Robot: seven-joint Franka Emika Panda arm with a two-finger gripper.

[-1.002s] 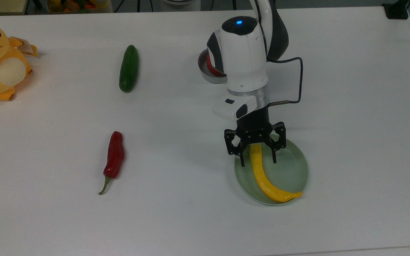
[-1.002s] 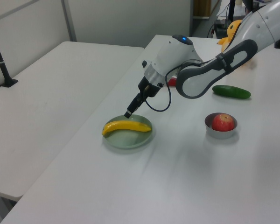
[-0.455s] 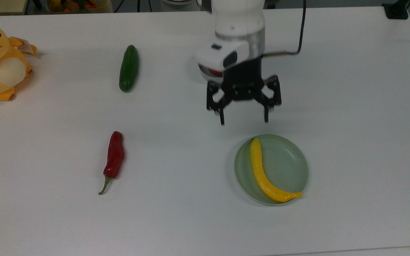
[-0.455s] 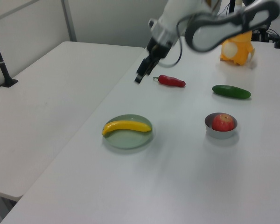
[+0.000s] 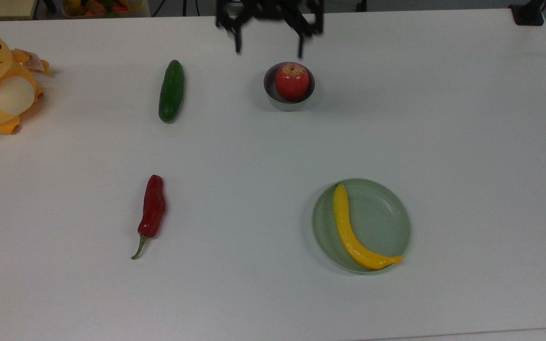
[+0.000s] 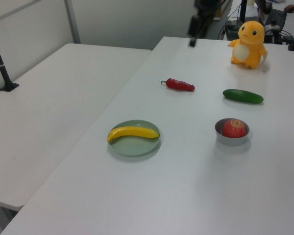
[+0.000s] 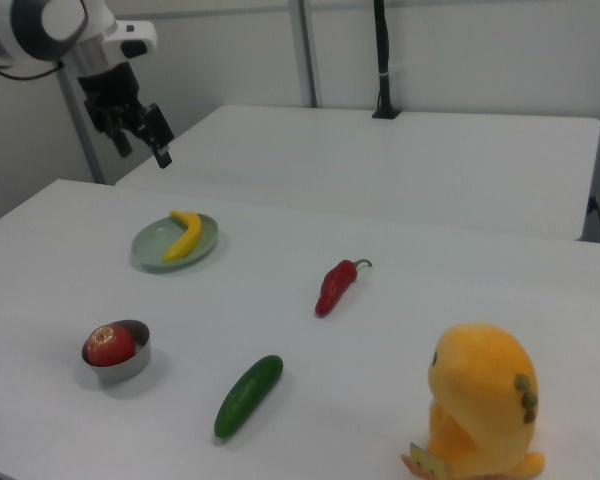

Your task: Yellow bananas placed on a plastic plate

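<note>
On the plate: curved yellow banana (image 5: pixel 351 235) lies inside the round pale-green plastic plate (image 5: pixel 386 222).
Gripper: black two-finger gripper (image 5: pixel 269 41) hangs released, empty, well apart.
Progress: placement looks complete.

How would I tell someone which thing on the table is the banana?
Start at the white table and find the pale green round plate near the top view's lower right. The banana lies in it, its tip over the rim. It is the one long, curved yellow thing; the chili is red, the cucumber green.

Bright even overhead light, soft shadows, end effector (image 5: pixel 269 45) motion-blurred.
</note>
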